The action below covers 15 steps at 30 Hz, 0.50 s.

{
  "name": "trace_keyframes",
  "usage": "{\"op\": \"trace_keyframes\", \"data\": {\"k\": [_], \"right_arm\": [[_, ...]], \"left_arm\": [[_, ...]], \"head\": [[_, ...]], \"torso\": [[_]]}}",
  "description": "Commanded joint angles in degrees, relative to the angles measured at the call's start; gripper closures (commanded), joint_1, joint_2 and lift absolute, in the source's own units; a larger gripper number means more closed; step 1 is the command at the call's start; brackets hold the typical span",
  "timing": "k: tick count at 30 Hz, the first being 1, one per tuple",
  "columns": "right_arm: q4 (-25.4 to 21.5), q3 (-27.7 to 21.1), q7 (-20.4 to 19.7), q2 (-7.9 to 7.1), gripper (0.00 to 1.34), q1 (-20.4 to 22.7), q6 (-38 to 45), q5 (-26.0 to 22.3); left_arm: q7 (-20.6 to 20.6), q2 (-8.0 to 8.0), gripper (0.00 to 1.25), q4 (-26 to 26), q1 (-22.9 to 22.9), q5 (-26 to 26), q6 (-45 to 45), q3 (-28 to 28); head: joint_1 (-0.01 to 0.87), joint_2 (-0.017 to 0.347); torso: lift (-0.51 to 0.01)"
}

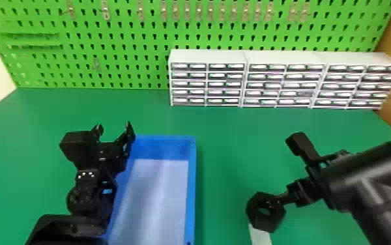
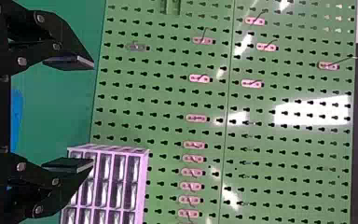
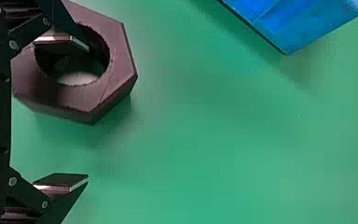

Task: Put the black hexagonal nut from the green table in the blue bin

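Fingers apart, the right gripper (image 3: 88,112) has 1 at the hole of the black hexagonal nut (image 1: 271,222) on the green table (image 1: 224,146) beside the blue bin (image 1: 191,195); an off-center pinch could let it slip, as the left gripper (image 1: 113,125) hangs, fingers spread

Black hexagonal nut (image 1: 273,223) — plain. Blue rectangular bin (image 1: 191,182): pale bluish-white floor. Flat green desk (image 1: 230,130): solid colour. Bright green pegboard (image 1: 133,43): dark keyhole perforations in rows — white drawer cabinets (image 1: 206,56): gridded fronts.

One hexagonal nut (image 1: 255,211), one blue bin (image 1: 191,195), three drawer cabinets (image 1: 284,58).
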Motion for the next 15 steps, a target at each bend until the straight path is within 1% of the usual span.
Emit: {"op": "trace_keyframes", "data": {"k": [1, 5, 15], "right_arm": [[1.2, -1.6, 3.9, 2.28, 0.33, 0.6, -2.4, 10.7], [2.6, -1.4, 3.9, 2.46, 0.37, 0.5, -3.3, 10.5], [5.3, 0.1, 3.9, 2.81, 0.37, 0.3, -4.7, 10.5]], "left_arm": [[0.0, 0.00, 0.51, 0.0, 0.1, 0.0, 0.0, 0.0], [0.0, 0.00, 0.51, 0.1, 0.0, 0.0, 0.0, -0.1], [0.0, 0.00, 0.51, 0.3, -0.2, 0.0, 0.0, -0.3]], "head": [[0.657, 0.057], [0.657, 0.057], [0.657, 0.057]], "torso": [[-0.095], [-0.095], [-0.095]]}}
